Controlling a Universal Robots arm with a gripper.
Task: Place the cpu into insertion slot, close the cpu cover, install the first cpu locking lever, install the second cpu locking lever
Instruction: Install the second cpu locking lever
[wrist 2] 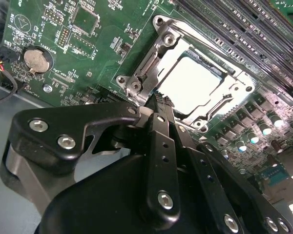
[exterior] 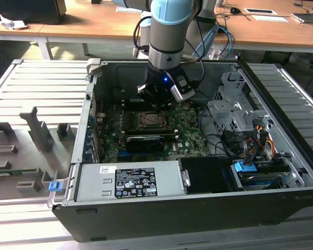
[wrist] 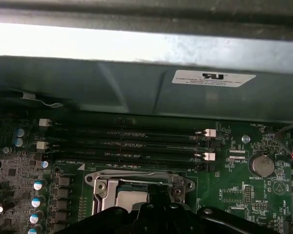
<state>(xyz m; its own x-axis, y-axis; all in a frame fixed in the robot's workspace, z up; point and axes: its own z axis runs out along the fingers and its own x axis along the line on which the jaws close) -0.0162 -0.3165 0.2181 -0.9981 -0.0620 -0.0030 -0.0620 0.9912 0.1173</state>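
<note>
arm: you see the grey and pale-blue robot arm reaching down into the open black computer case [exterior: 198,208], its black gripper [exterior: 155,95] low over the green motherboard [exterior: 185,130], at the far edge of the socket area.
gripper: in the second wrist view your black gripper [wrist 2: 160,101] has its fingers [wrist 2: 158,146] drawn together, tips meeting in 1 narrow point, nothing between them.
tip position: the closed tips sit at the edge of the thin square silver metal cpu cover [wrist 2: 151,63], just beside its hinge hardware; you cannot tell whether they touch it.
cpu: the small flat square chip with the pale silvery-grey top [wrist 2: 193,80] lies flat inside the socket, showing through the cover's window.
insertion slot: the square dark socket with metal rim [exterior: 148,121] sits mid-board, near the long black rectangular card [exterior: 145,142].
cover state: the frame lies down flat around the chip in both wrist views [wrist: 139,183].
nearby: 4 dark memory slots [wrist: 132,144] run beside the socket; a round silver coin battery [wrist: 262,165] sits well apart from it.
</note>
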